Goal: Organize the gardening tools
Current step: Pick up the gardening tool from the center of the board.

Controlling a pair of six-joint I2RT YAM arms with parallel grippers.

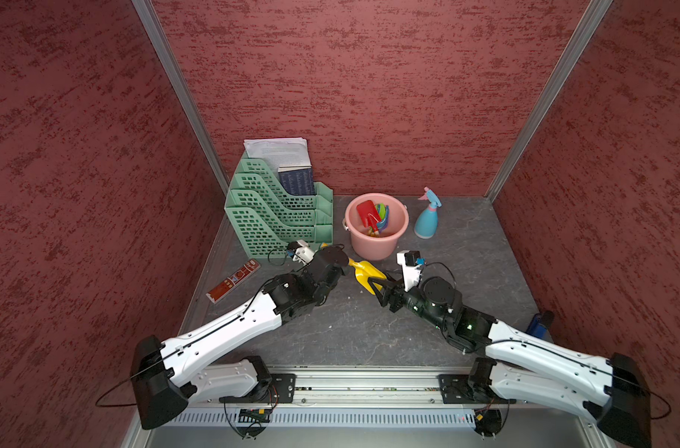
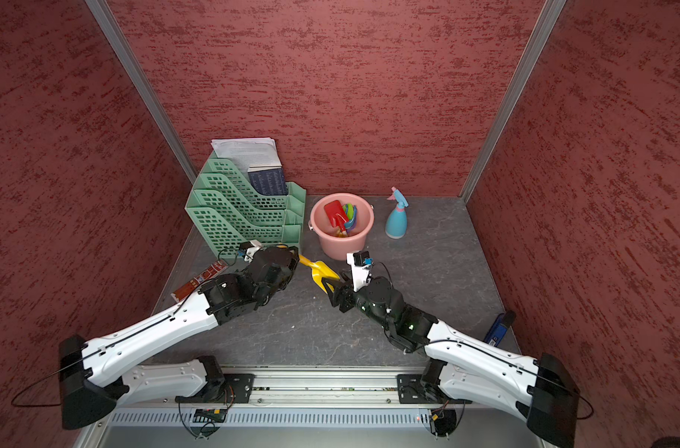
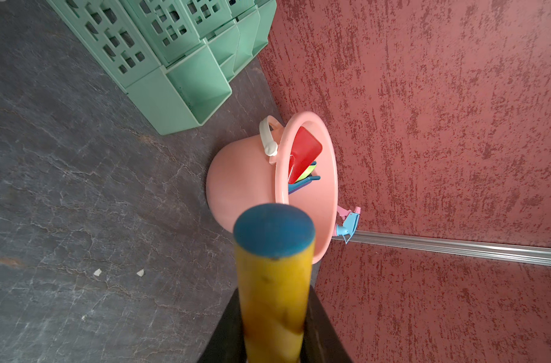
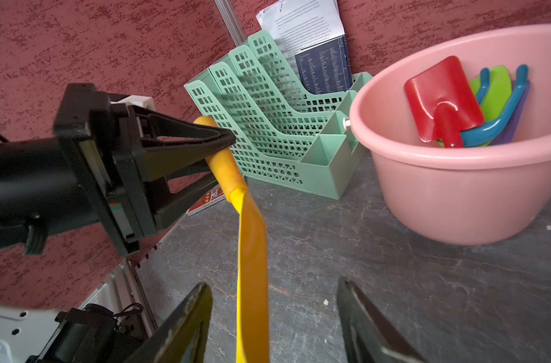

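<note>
Above dark stone tabletop (image 1: 369,333), the left pincer (image 4: 225,147) is clamping the yellow scoop (image 1: 365,273) by its handle while the right pincer (image 4: 274,287) is straddling its blade with jaws apart, pink bucket (image 1: 373,248) just beyond.

Three-sided booth. Back wall (image 1: 369,97) behind the green file rack (image 1: 268,217) & side walls (image 1: 78,194) all dark red, rough mottled texture. Aluminium corner post (image 1: 183,101) rises right behind rack; 2nd post (image 1: 540,104) at the other back corner, well apart from rack. Tabletop (image 1: 369,333) dark grey, stone-look w/ pale veins; rack stands on it in the corner. White papers (image 1: 276,149) & dark blue book (image 1: 297,180) stand in rack's rear slots. Pink bucket (image 1: 369,248) just beside rack. Flat red packet (image 1: 233,281) lies on tabletop in front of rack, near side wall. Aluminium rail (image 1: 354,382) runs along tabletop edge opposite rack. Light soft, even.
</note>
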